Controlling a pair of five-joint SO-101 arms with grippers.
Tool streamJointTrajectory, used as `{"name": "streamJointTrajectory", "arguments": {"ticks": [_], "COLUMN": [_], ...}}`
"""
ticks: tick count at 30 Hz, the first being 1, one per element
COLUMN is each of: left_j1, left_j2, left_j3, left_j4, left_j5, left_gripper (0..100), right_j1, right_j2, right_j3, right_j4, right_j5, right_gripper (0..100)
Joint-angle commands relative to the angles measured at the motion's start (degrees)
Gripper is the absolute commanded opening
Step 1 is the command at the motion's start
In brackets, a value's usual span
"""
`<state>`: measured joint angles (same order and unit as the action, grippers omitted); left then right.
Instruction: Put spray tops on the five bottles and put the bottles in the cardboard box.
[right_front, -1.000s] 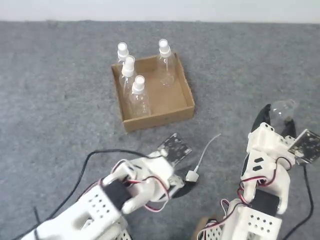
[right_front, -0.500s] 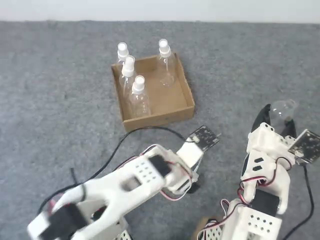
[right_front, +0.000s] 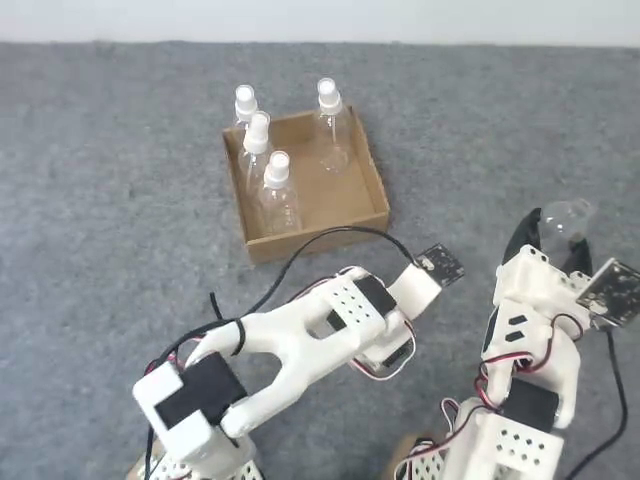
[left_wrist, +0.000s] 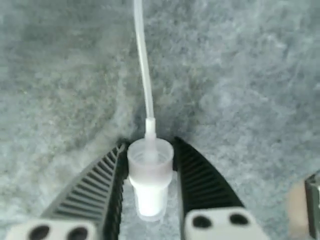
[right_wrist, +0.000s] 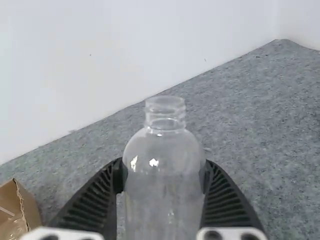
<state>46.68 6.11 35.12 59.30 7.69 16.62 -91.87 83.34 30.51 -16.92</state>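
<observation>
1. Left gripper (left_wrist: 148, 150) sits low over the grey carpet (left_wrist: 240, 75) in front of the cardboard box (right_front: 377, 200), jaws pinched snugly on the spray top (left_wrist: 149, 172) (its thin tube points away from the fingers).
2. Right gripper (right_wrist: 162, 175) clamps the uncapped bottle (right_wrist: 161, 160), upright, well right of the box.
3. Three capped bottles (right_front: 277, 190) stand inside the box, with a fourth bottle (right_front: 245, 103) at its far-left corner.

Four bottles (right_front: 277, 190) are standing at the cardboard box's (right_front: 320, 241) left side and in its far right corner, leaving the near right floor open. The left arm (right_front: 320, 330) and a black cable (right_front: 300, 256) are lying just before its front wall.
</observation>
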Motion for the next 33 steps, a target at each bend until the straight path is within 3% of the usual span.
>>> {"name": "streamJointTrajectory", "arguments": {"ticks": [1,16,23,28,33], "left_j1": [-0.09,-0.44,-0.44,-0.44,-0.53], "left_j2": [-0.09,-19.34,-30.07,-37.80,-43.60], "left_j3": [-2.51,4.18,3.91,4.26,4.35], "left_j4": [0.97,3.60,10.02,13.54,15.74], "left_j5": [0.26,0.26,0.62,8.62,9.23], "left_gripper": [1,1,1,1,1], "right_j1": [0.57,0.57,0.66,0.57,0.57], "right_j2": [-1.54,-1.54,-1.54,-1.54,-1.45], "right_j3": [-0.53,-0.53,-0.53,-0.53,-0.53], "right_j4": [-1.36,-1.27,-1.19,-1.19,-1.19], "right_j5": [-1.14,-1.14,-1.14,-1.14,-1.14], "right_gripper": [6.9,6.9,6.9,6.9,6.9]}}
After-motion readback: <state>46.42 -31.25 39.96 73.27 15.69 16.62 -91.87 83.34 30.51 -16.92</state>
